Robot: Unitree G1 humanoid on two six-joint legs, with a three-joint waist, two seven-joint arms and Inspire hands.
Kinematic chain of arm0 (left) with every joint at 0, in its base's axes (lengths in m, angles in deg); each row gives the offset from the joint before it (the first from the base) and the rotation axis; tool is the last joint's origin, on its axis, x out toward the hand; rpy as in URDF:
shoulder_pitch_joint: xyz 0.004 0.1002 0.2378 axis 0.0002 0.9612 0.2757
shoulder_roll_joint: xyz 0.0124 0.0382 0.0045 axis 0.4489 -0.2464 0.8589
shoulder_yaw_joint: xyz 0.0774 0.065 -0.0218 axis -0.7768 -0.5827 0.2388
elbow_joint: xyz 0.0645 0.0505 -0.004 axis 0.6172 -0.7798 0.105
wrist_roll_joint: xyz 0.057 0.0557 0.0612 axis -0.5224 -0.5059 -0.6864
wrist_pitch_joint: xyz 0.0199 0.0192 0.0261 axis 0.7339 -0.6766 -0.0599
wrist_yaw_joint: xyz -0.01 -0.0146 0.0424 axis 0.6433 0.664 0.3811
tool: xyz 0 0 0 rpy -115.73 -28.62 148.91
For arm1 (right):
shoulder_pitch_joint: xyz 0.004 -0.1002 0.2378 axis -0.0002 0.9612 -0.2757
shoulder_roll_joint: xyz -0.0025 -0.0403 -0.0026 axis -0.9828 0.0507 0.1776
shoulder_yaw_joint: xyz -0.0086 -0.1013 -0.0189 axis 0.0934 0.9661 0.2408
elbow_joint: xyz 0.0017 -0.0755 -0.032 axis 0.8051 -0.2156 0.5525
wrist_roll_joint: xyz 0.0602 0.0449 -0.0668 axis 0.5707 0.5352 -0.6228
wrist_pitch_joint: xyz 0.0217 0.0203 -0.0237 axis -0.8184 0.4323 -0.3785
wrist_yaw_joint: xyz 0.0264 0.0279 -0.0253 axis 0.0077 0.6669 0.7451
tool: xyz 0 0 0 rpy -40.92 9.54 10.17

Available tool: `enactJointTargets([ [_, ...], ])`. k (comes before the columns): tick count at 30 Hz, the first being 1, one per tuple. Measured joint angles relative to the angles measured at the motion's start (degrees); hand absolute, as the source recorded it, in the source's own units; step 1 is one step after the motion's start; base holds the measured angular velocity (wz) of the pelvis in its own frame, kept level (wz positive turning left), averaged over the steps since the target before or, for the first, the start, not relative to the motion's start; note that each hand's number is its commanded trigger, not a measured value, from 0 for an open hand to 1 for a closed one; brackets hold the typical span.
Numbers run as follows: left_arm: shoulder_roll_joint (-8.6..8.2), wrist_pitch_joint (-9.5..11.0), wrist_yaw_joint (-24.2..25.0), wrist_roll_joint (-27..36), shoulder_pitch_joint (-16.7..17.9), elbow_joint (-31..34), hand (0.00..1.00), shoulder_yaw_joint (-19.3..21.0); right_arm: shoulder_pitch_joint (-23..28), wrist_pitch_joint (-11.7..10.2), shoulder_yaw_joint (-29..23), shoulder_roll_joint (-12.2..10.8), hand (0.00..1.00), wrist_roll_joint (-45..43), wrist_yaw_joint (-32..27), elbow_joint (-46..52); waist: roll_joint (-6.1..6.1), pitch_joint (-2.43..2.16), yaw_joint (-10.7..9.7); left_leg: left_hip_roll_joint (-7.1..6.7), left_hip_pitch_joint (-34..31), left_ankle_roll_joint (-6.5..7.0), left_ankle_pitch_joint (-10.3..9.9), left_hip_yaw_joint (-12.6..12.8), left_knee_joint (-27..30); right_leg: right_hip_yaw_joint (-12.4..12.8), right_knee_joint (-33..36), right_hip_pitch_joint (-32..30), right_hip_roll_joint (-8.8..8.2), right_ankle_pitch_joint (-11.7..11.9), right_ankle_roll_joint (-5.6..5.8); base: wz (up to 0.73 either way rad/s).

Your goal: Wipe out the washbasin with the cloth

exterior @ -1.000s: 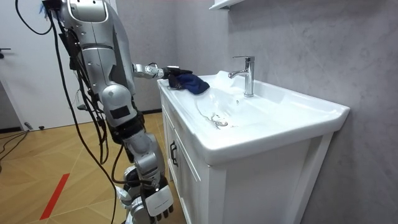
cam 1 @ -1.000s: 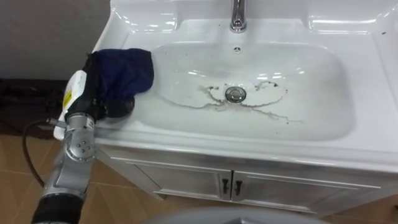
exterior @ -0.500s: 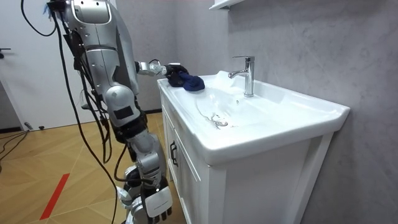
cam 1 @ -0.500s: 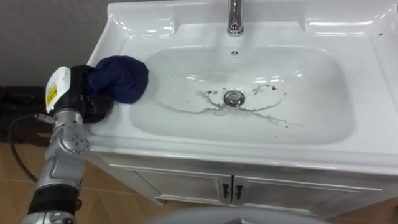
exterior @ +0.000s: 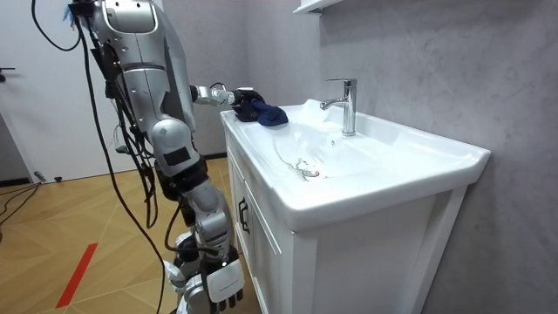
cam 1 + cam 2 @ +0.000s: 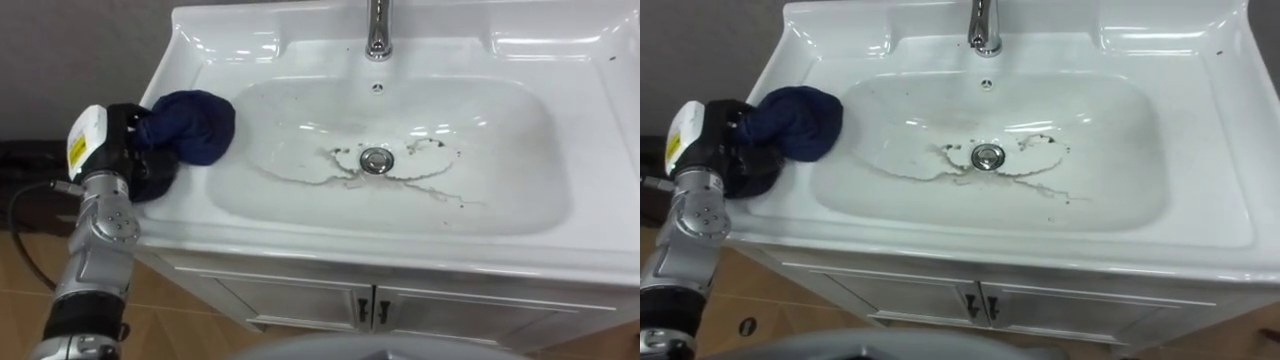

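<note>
Here, basin (image 6: 560, 215): white, soiled around the drain (image 6: 376, 157).
Cloth (image 6: 190, 125): dark blue, bunched, lay on the basin's left rim.
Left hand (image 6: 125, 150): fingers were curled round the cloth's outer end.
Right hand (image 5: 216, 283): hung low beside the cabinet (image 5: 261, 235); it was open and empty.

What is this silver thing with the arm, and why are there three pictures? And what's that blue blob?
It's a robot standing at a white basin. Two pictures come from cameras in its head, looking down; the third is from a camera out in the room, showing the robot's arms. The blue blob is a cloth, bunched in the robot's left hand on the basin's left rim. Its right hand hangs by its side. In the bowl, dirty streaks spread around the drain, near the tap. It looks ready to wipe them away.
</note>
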Motion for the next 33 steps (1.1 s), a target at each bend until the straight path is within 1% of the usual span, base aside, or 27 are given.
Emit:
enactJointTargets([
  [3, 0.03, 0.21, -0.18, 0.09, -0.11, 0.01, 1.00, 0.21, -0.05, -0.99, -0.01, -0.04, 0.00, -0.07, 0.07, -0.01, -0.16, 0.01, -0.01, -0.01, -0.06, 0.00, 0.00, -0.26, -0.02, -0.11, -0.06, 0.02, 0.00, 0.00, -0.01, 0.00],
  [6, 0.01, 0.46, -0.30, 0.04, -0.14, 0.18, 1.00, 0.17, -0.04, -1.37, 0.00, -0.14, 0.00, -0.18, 0.10, -0.01, -0.37, 0.01, -0.01, -0.06, -0.22, 0.00, 0.01, -0.45, -0.01, -0.47, -0.12, 0.00, -0.07, -0.01, 0.00, 0.05],
  [11, 0.00, 0.48, -0.39, -0.51, 0.52, 1.96, 1.00, 0.05, -0.04, -2.61, 0.01, -0.23, 0.00, -0.10, 0.38, 0.00, -0.94, 0.04, 0.11, -0.11, -0.56, 0.00, 0.01, -0.89, 0.11, -0.76, -0.23, -0.07, -0.12, -0.01, 0.01, 0.03],
  [14, 0.01, 0.10, -0.39, -0.50, 0.67, 4.20, 1.00, -0.06, -0.01, -3.32, 0.07, -0.21, 0.00, 0.03, 1.22, 0.00, -1.24, 0.08, -0.04, -0.19, -0.87, 0.00, 0.00, -1.37, 0.42, -1.07, -0.22, -0.13, -0.19, -0.01, 0.01, 0.08],
  [20, -0.33, -0.29, -0.46, 0.20, 1.27, 6.43, 1.00, -0.13, 0.31, -4.61, 0.95, -0.01, 0.00, 0.36, 1.31, 0.01, -1.03, 0.22, 1.07, 0.10, -1.40, -0.01, -0.01, -1.38, 0.56, -1.13, -0.34, -0.23, -0.28, -0.07, 0.03, 0.01],
  [24, -0.43, -0.75, -1.32, 0.23, 1.55, 8.93, 1.00, -0.55, 0.29, -5.86, 1.16, -0.17, 0.00, 0.66, -0.06, -0.05, -0.95, 0.33, 1.02, 0.03, -2.60, -0.02, -0.02, -2.31, 0.78, -1.95, -0.87, -0.98, -0.34, -0.04, 0.03, 0.15],
  [25, -0.42, -0.97, -1.57, 0.07, 1.55, 10.03, 1.00, -0.56, 0.23, -6.47, 1.27, -0.24, 0.00, 1.24, -0.82, -0.12, -0.63, 0.55, 1.00, -0.01, -2.87, -0.02, -0.02, -2.89, 0.85, -2.41, -0.86, -1.09, -0.36, -0.02, 0.01, 0.18],
  [26, -0.40, -1.16, -2.04, -0.20, 1.57, 11.21, 1.00, -0.54, 0.29, -7.10, 1.50, -0.27, 0.00, 2.25, -1.21, -0.55, -0.86, 0.83, 1.06, -0.01, -3.18, -0.02, -0.02, -3.14, 0.84, -2.92, -0.95, -1.18, -0.37, -0.01, -0.01, 0.21],
  [27, -0.41, -1.32, -2.10, -0.54, 1.80, 12.54, 1.00, -0.63, 0.24, -7.66, 1.63, -0.33, 0.00, 2.52, -1.30, -1.06, -1.06, 0.96, 1.13, 0.00, -3.45, -0.03, -0.01, -3.46, 0.85, -3.17, -1.05, -1.21, -0.34, 0.00, -0.03, 0.15],
  [29, -0.42, -1.56, -2.15, -0.70, 2.68, 14.88, 1.00, -0.64, 0.07, -8.64, 1.61, -0.55, 0.00, 3.38, -1.34, -2.00, -1.28, 1.13, 1.35, -0.02, -3.74, -0.03, -0.01, -3.97, 0.86, -3.67, -1.05, -1.19, -0.33, 0.01, -0.03, 0.14],
  [30, -0.41, -2.19, -2.26, -0.81, 3.46, 17.42, 1.00, -0.57, 0.08, -8.92, 1.58, -0.63, 0.00, 3.63, -1.33, -2.13, -1.40, 1.10, 1.35, -0.07, -4.07, -0.03, -0.01, -4.42, 0.87, -3.93, -1.05, -1.21, -0.34, 0.02, -0.04, 0.18],
  [31, -0.41, -2.32, -2.28, -0.91, 3.72, 18.70, 1.00, -0.55, 0.10, -9.02, 1.56, -0.62, 0.00, 3.62, -1.30, -2.14, -1.43, 1.11, 1.35, -0.11, -4.28, -0.03, -0.01, -4.61, 0.88, -4.13, -1.06, -1.28, -0.37, 0.02, -0.04, 0.21],
  [33, -0.42, -2.19, -2.30, -1.29, 3.83, 23.98, 1.00, -1.55, -0.04, -9.69, 1.60, -0.57, 0.00, 3.68, -1.30, -2.53, -1.40, 1.19, 1.71, -0.29, -4.46, -0.03, -0.01, -4.77, 0.88, -4.39, -1.10, -1.61, -0.50, 0.02, -0.03, 0.16],
])
